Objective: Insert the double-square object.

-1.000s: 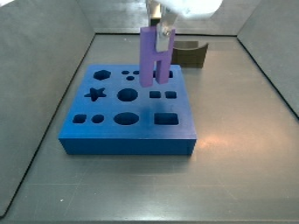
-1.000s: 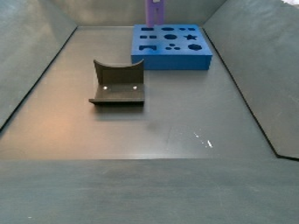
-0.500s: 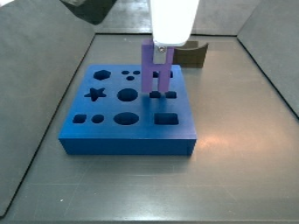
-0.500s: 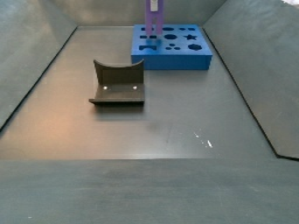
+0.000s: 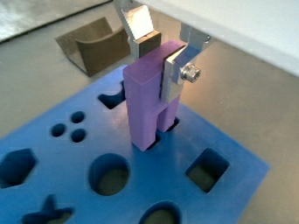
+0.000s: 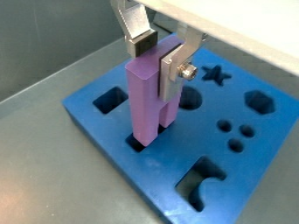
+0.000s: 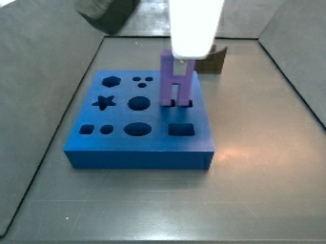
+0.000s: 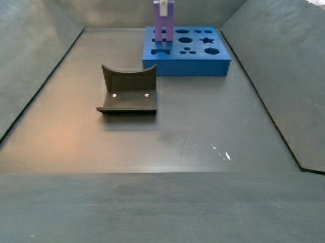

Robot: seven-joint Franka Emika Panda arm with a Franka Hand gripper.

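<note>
The double-square object (image 7: 177,82) is a light-purple bar that is held upright just above the blue block (image 7: 128,141), its two prongs not yet in the paired square holes near the block's far right. It shows in both wrist views (image 5: 146,101) (image 6: 146,96) and small in a side view (image 8: 164,21). My gripper (image 5: 160,54) (image 6: 158,52) is right above the block and shut on the bar's top end. One silver finger (image 6: 176,59) lies flat on the bar's side, and the dark pad of the opposite finger (image 6: 142,41) is against its far face. The white gripper body (image 7: 193,27) hides the bar's top.
The dark olive curved block (image 8: 127,90) lies on the grey floor away from the blue block (image 8: 191,59); it also shows behind the block (image 7: 214,59) and in a wrist view (image 5: 91,45). Other shaped holes (star, circles, squares) surround the bar. Grey walls enclose the floor.
My gripper has come down with the bar. The prongs, which hung above the block one second ago, now hover just above the two square holes.
</note>
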